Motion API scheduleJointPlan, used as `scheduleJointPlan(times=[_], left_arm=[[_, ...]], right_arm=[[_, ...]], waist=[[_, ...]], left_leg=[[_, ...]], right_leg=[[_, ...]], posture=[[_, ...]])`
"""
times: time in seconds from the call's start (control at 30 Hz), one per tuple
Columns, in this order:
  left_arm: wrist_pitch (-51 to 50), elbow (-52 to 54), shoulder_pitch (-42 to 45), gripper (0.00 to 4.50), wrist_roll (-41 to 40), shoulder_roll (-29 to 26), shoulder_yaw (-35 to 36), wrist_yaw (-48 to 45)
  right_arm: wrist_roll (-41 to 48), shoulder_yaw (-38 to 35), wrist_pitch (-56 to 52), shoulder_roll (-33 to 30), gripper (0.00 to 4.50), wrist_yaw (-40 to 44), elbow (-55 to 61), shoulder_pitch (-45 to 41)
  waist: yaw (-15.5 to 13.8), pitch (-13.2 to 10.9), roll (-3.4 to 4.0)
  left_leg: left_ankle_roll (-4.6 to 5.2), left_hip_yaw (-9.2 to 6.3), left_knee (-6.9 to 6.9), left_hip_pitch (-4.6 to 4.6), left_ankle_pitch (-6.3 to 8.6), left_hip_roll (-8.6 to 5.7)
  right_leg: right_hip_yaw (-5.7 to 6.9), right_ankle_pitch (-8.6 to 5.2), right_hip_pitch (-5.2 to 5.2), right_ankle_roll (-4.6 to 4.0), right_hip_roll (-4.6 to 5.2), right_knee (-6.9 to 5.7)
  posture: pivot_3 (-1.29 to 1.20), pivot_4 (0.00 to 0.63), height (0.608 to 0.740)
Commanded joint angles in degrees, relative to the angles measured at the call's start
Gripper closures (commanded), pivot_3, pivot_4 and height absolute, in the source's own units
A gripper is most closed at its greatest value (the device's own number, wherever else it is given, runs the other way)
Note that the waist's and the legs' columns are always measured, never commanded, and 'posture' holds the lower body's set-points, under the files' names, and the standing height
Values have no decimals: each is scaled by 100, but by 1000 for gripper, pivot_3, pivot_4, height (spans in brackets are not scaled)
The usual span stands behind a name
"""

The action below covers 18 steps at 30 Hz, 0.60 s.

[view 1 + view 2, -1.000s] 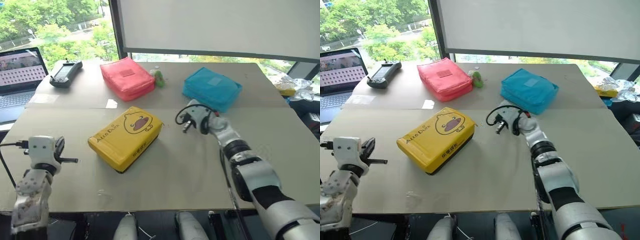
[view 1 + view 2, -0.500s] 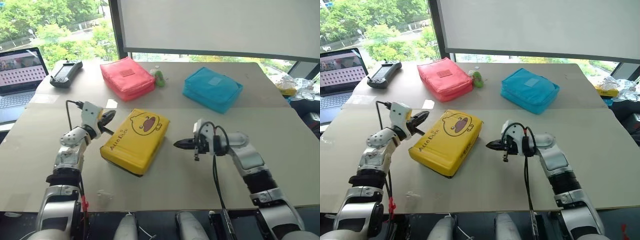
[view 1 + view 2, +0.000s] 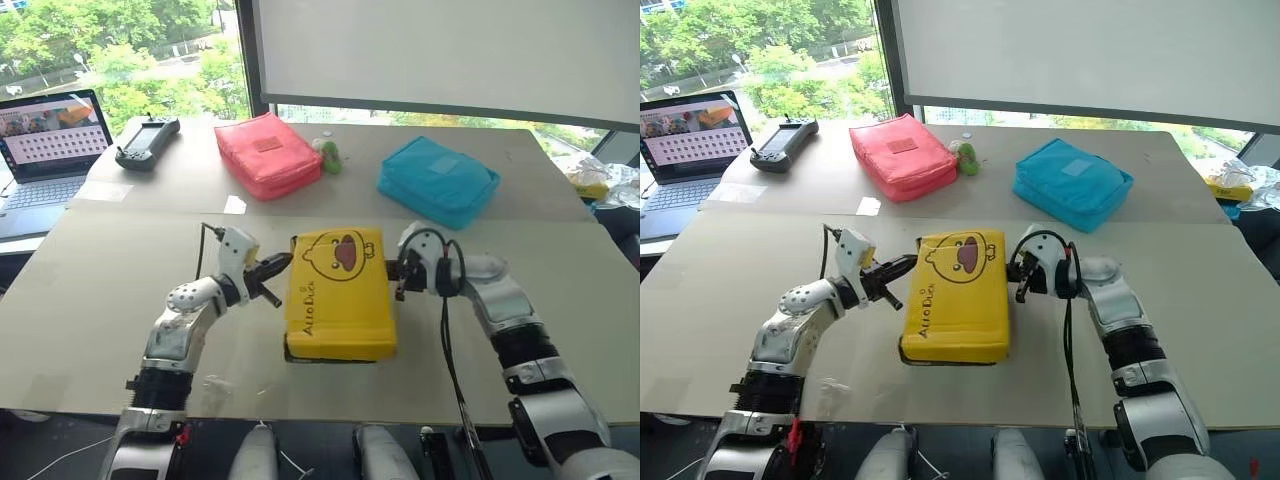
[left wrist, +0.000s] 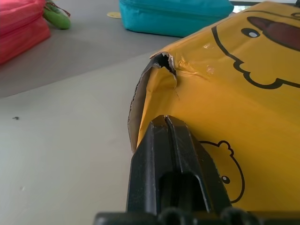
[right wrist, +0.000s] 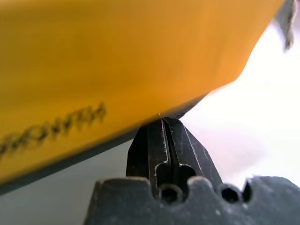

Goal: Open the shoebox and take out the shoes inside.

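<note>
The yellow shoebox (image 3: 340, 300) with the duck face lies closed on the table, its long side running toward me. A corner of its lid (image 4: 161, 63) is torn. My left gripper (image 3: 281, 265) is shut, with its tip against the box's left side near the far corner. On the opposite side my right gripper (image 3: 399, 277) is also shut, its tip (image 5: 161, 123) at the lower edge of the lid. Neither gripper holds anything. The shoes are hidden inside the box.
A red pouch (image 3: 268, 155) and a blue pouch (image 3: 438, 182) lie at the back, with a small green object (image 3: 330, 156) between them. A laptop (image 3: 50, 135) and a black controller (image 3: 148, 140) sit far left. A white slip (image 3: 235, 205) lies behind the left arm.
The shoebox has turned from a slant to lengthwise and shifted right. My left gripper swung right to its left side; my right gripper drew back to its right side. The camera shifted too.
</note>
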State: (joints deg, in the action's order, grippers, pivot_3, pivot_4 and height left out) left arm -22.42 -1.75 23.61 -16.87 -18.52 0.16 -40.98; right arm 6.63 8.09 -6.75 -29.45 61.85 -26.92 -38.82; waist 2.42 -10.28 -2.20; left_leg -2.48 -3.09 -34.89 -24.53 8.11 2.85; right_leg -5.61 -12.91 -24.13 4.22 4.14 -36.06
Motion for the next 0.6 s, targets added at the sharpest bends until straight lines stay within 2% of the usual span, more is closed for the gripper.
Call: scheduleJointPlan(times=[0.03,0.13,0.33,0.47,0.6], left_arm=[[14,324,86,4490,-29,78,-121,104],[-96,413,111,4490,-135,83,16,221],[-449,896,-172,4490,-478,-831,576,-156],[-1091,1385,-254,4490,-1221,-1903,1136,-929],[-2159,2241,-662,4490,-2117,-3427,1297,-2190]], right_arm=[[-19,-95,317,-271,4440,255,-35,-123],[-164,-101,601,-450,4440,295,-483,-241],[-291,79,425,-1091,4440,1167,-918,-160],[-36,-74,55,-1126,4440,1438,-789,44],[252,-126,-389,-836,4440,1505,-630,99]], waist=[[2,0,0],[6,0,0],[46,-2,-1],[144,-7,-6],[193,-11,-13]], left_leg=[[0,0,-2,0,0,0],[0,0,-1,2,0,0],[0,2,6,5,0,0],[0,0,14,9,0,7],[-1,3,5,11,0,4]], right_leg=[[0,0,0,0,0,0],[0,0,2,0,0,0],[-2,-1,-3,0,0,-1],[-2,-5,-3,-4,-7,-2],[-1,-5,3,-4,0,-2]], posture=[[0,150,740],[0,150,740],[0,150,740],[0,150,740],[0,150,740]])
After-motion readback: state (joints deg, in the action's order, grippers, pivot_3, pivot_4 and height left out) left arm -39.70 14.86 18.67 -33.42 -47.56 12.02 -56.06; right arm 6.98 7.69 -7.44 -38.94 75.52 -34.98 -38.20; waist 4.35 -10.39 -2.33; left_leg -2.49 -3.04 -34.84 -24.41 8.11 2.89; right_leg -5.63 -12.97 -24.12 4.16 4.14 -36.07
